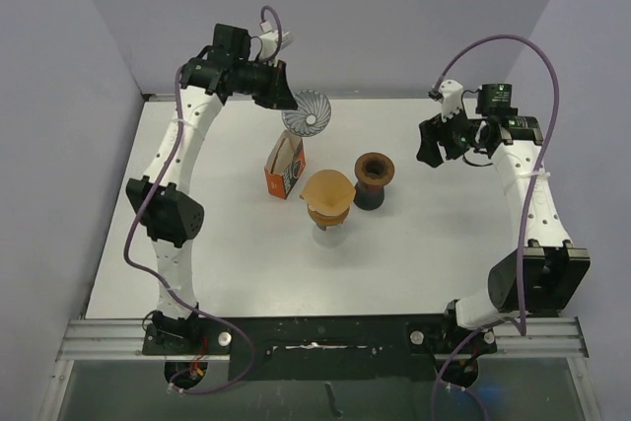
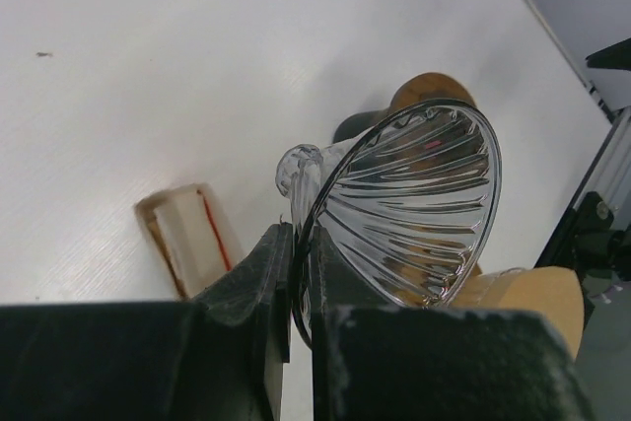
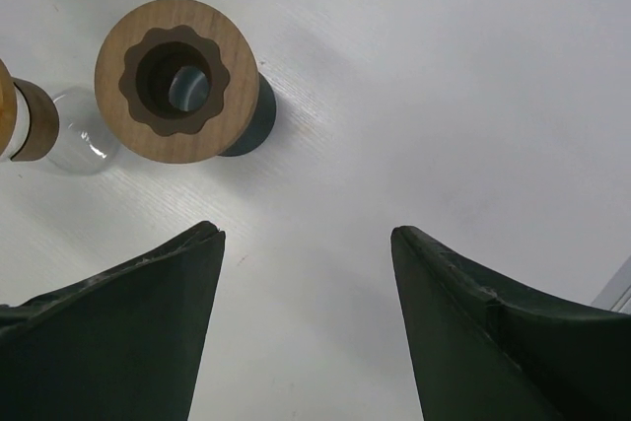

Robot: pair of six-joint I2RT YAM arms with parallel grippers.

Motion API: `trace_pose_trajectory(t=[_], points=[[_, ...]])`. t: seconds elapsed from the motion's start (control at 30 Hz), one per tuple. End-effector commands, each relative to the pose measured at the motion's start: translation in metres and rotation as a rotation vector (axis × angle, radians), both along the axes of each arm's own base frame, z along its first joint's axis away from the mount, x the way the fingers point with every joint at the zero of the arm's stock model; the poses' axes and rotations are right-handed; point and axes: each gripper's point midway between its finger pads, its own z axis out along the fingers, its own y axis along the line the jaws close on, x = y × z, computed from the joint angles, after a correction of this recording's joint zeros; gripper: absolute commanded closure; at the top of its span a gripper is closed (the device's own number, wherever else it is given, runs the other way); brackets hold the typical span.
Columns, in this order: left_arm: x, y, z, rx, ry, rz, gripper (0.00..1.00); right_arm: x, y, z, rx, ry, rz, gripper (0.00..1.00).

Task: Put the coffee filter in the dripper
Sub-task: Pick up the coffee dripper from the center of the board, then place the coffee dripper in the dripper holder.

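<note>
Black left gripper (image 1: 289, 103) is up at the far-left of the white table (image 1: 444, 253), raised off the surface. Its fingers are nearly closed, pinching the rim of the clear ribbed glass dripper (image 1: 308, 113). In the left wrist view the rim sits in the thin slot between the two pads (image 2: 266, 273), and the dripper (image 2: 414, 214) is tipped on its side with the mouth facing right. The dripper has nothing inside it.

Just below the dripper in the top view is the orange filter box (image 1: 284, 170), standing on the table with its top open. The left wrist view shows the box (image 2: 187, 239) from above with pale contents, too blurred to name.

Right of the box is the brown paper filter (image 1: 328, 192), a tan cone sitting on a small glass vessel (image 1: 330, 226) near table centre, well apart from the held dripper. Its edge also shows at bottom right of the left wrist view (image 2: 523, 293).

Just beside the filter, to the right, is a dark stand with a round wooden top (image 1: 373, 179). From the right wrist camera the top (image 3: 177, 81) has a scalloped dark recess with a hole in the middle, and the glass vessel (image 3: 84, 140) is at its left.

Right gripper (image 1: 430, 150) hovers over the far-right of the table — fingers spread wide, nothing between them, only bare table below (image 3: 306, 234).
</note>
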Motion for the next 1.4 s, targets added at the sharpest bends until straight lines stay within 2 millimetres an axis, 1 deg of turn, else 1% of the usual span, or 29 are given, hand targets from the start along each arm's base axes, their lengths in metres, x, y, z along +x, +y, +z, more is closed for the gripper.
trace_pose_trajectory(t=[0.0, 0.07, 0.23, 0.3, 0.4, 0.57, 0.73, 0.87, 1.03, 1.2, 1.37], points=[[0.01, -0.045, 0.047, -0.176, -0.095, -0.033, 1.0, -0.002, -0.007, 0.023, 0.049, -0.098, -0.014, 0.3], [0.003, -0.068, 0.042, -0.182, -0.083, -0.065, 1.0, -0.005, -0.012, 0.024, 0.06, -0.107, -0.024, 0.3], [-0.007, -0.103, 0.023, -0.188, -0.017, -0.084, 1.0, -0.019, -0.012, 0.031, 0.095, -0.152, 0.01, 0.29], [-0.013, -0.116, 0.015, -0.176, -0.003, -0.093, 1.0, -0.024, -0.01, 0.029, 0.104, -0.162, 0.029, 0.29], [-0.023, -0.133, 0.002, -0.158, 0.026, -0.111, 1.0, -0.029, -0.009, 0.028, 0.112, -0.173, 0.047, 0.29], [-0.039, -0.152, -0.009, -0.14, 0.053, -0.135, 1.0, -0.034, -0.01, 0.03, 0.128, -0.193, 0.05, 0.28], [-0.047, -0.165, -0.026, -0.116, 0.086, -0.144, 1.0, -0.04, -0.009, 0.03, 0.151, -0.199, 0.066, 0.27], [-0.049, -0.169, -0.038, -0.111, 0.12, -0.146, 1.0, -0.043, -0.01, 0.03, 0.153, -0.212, 0.065, 0.26], [-0.054, -0.175, -0.046, -0.115, 0.156, -0.159, 1.0, -0.044, -0.011, 0.028, 0.158, -0.216, 0.059, 0.25], [-0.054, -0.177, -0.056, -0.107, 0.175, -0.159, 1.0, -0.043, -0.011, 0.028, 0.171, -0.215, 0.06, 0.25], [-0.06, -0.182, -0.061, -0.101, 0.189, -0.177, 1.0, -0.043, -0.012, 0.026, 0.177, -0.212, 0.056, 0.25]])
